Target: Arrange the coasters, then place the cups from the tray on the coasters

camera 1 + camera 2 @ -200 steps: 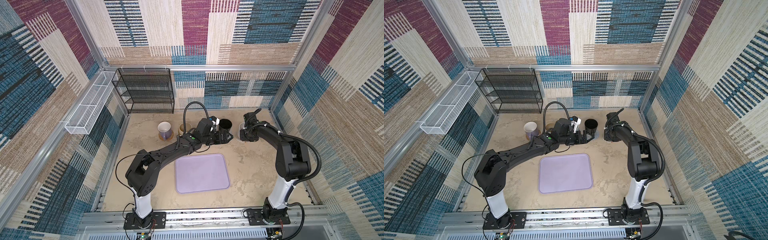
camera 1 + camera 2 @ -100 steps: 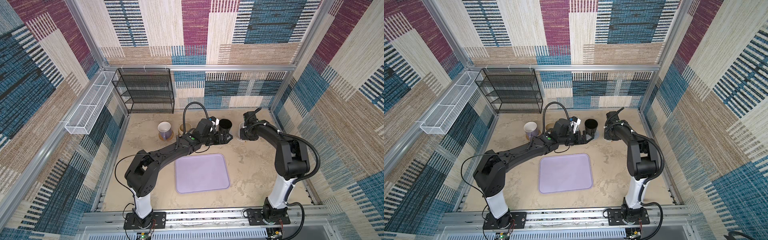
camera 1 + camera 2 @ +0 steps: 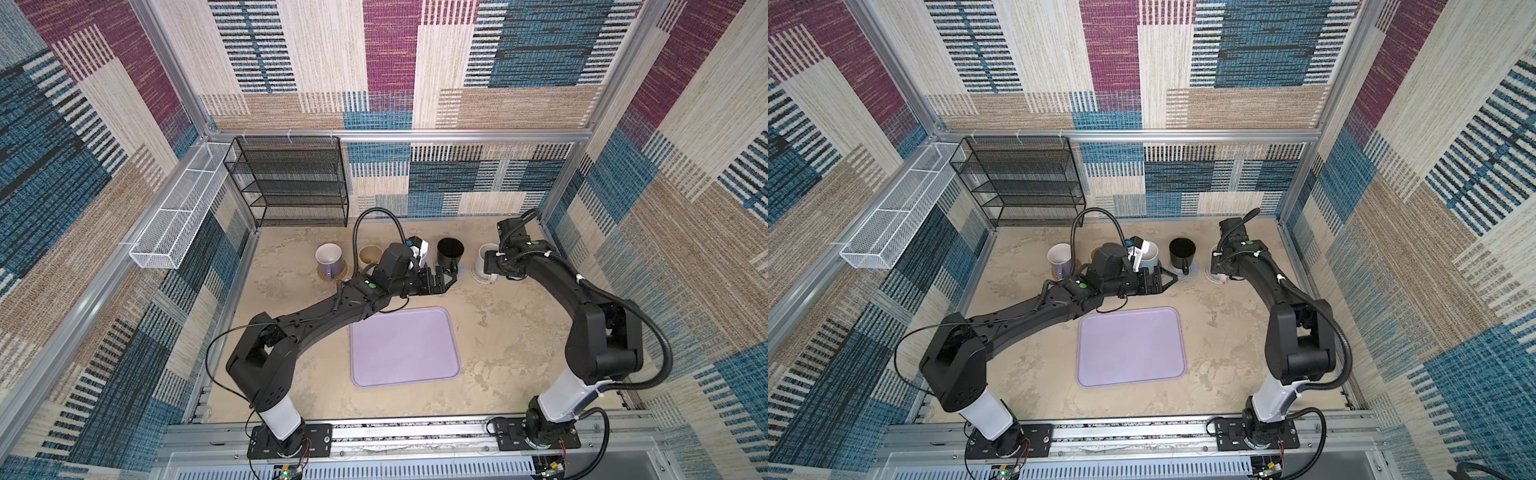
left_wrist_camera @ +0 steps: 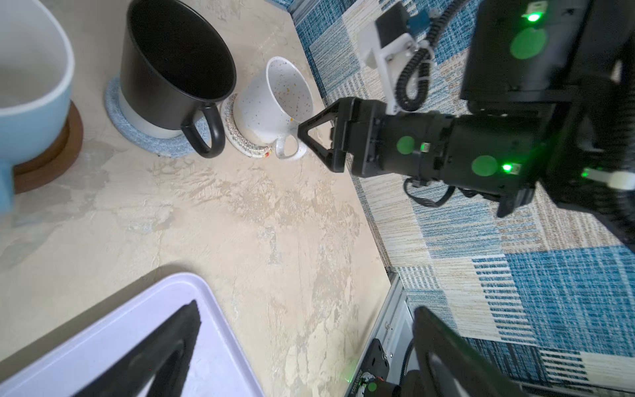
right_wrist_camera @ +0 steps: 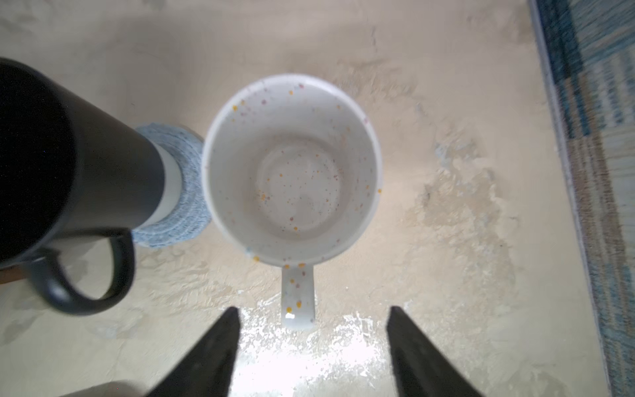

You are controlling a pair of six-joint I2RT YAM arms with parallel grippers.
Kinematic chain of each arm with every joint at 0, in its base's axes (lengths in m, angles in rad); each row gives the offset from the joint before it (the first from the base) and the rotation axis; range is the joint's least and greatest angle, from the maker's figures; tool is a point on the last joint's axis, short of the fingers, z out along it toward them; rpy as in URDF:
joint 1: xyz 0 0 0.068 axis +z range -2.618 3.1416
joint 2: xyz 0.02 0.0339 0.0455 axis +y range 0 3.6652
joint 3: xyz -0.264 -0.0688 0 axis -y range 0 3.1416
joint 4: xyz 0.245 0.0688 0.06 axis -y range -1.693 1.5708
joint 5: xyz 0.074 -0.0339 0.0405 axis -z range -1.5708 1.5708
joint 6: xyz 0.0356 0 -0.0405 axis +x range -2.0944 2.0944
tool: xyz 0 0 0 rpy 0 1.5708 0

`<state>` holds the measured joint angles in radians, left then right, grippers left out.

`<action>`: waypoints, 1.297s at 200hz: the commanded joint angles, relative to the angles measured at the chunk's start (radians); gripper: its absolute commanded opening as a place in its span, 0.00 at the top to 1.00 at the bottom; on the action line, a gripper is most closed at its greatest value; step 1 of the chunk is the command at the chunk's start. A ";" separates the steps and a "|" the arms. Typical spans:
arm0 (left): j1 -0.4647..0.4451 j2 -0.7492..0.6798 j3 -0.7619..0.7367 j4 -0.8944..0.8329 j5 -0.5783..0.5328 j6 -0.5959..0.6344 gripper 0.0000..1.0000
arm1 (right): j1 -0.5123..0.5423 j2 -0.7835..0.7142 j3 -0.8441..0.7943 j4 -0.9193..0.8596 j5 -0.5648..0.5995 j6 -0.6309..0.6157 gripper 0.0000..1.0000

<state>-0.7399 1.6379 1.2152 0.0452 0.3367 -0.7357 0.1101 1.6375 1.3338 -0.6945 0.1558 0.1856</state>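
Right claw (image 5: 312, 309) is standing open, its fingers (image 5: 213, 343) straddling the handle of the speckled white mug (image 5: 292, 172), seemingly not touching it. That mug is sitting on the whitish woven coaster (image 4: 242, 142), right of centre in both top views, beside the black mug (image 3: 450, 251).

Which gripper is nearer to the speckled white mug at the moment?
The right. The right gripper hangs open, astride the handle end of the speckled white mug. The left gripper sits open in front of the black mug, one place along the row.
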 commanded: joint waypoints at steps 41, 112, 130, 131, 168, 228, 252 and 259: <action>0.019 -0.337 -0.231 -0.066 -0.414 0.260 0.01 | 0.002 -0.366 -0.284 0.293 -0.060 -0.017 0.00; 0.099 -0.767 -0.730 0.155 -0.913 0.481 0.04 | 0.000 -0.692 -0.865 0.945 -0.050 0.057 0.00; 0.141 -0.761 -0.761 0.184 -0.975 0.639 0.03 | 0.000 -0.633 -0.891 1.022 0.005 0.007 0.00; 0.144 -0.758 -0.765 0.193 -0.980 0.646 0.03 | 0.000 -0.629 -0.894 1.031 0.007 0.004 0.00; 0.400 -0.652 -0.817 0.354 -0.895 0.715 0.02 | -0.004 -0.491 -1.044 1.441 0.081 -0.160 0.00; 0.634 -0.381 -0.888 0.704 -0.675 0.742 0.02 | -0.059 -0.272 -1.104 1.798 0.022 -0.185 0.00; 0.709 -0.219 -0.905 0.884 -0.610 0.709 0.02 | -0.073 -0.206 -1.136 1.919 -0.008 -0.196 0.00; 0.723 -0.174 -0.907 0.931 -0.588 0.701 0.02 | -0.073 -0.190 -1.142 1.943 -0.017 -0.202 0.00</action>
<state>-0.0647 1.3518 0.3252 0.7097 -0.3653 -0.0013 0.0418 1.4055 0.2108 1.0317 0.1841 0.0101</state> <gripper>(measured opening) 0.985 0.997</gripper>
